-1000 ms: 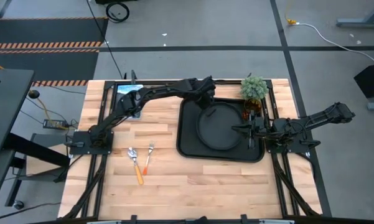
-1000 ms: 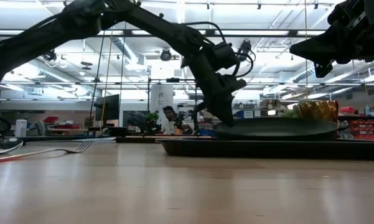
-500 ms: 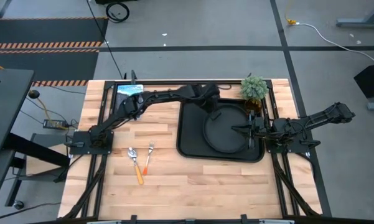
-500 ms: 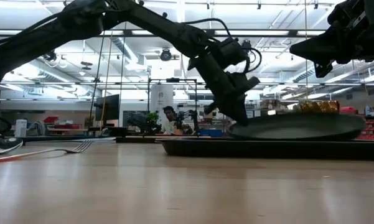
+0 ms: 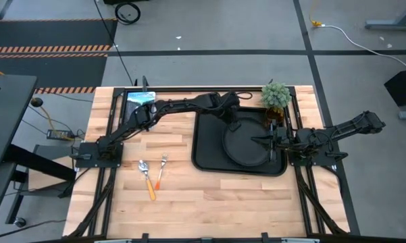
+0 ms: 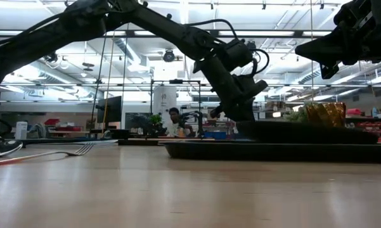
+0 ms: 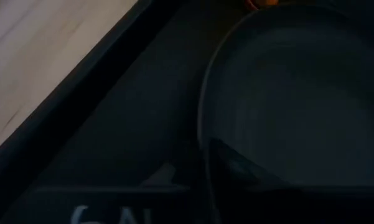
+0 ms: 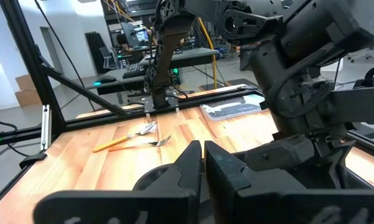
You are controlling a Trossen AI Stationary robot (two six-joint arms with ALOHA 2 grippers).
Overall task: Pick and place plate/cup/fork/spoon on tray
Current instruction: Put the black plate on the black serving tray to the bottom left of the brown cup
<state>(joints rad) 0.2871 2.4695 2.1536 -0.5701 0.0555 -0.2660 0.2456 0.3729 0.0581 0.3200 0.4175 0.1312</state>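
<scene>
Two arms: we see left gripper (image 5: 231, 120) at plate's (image 5: 246, 144) far-left rim, finger (image 7: 236, 165) on it; gap unclear to us.
Plate: tilted over tray (image 5: 206, 158).
Right gripper (image 5: 262, 141): fingers together, over plate.

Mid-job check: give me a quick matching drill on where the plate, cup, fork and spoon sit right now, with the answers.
Things:
1. plate
2. cup
3. fork
4. spoon

Places:
A. on the bare wood, nearer the left arm's base
B. over the tray, left claw at its rim
C. on the bare wood, nearer the tray
D. at the tray's far right edge, by the small plant

Pairs: 1-B, 2-D, 3-C, 4-A
</scene>
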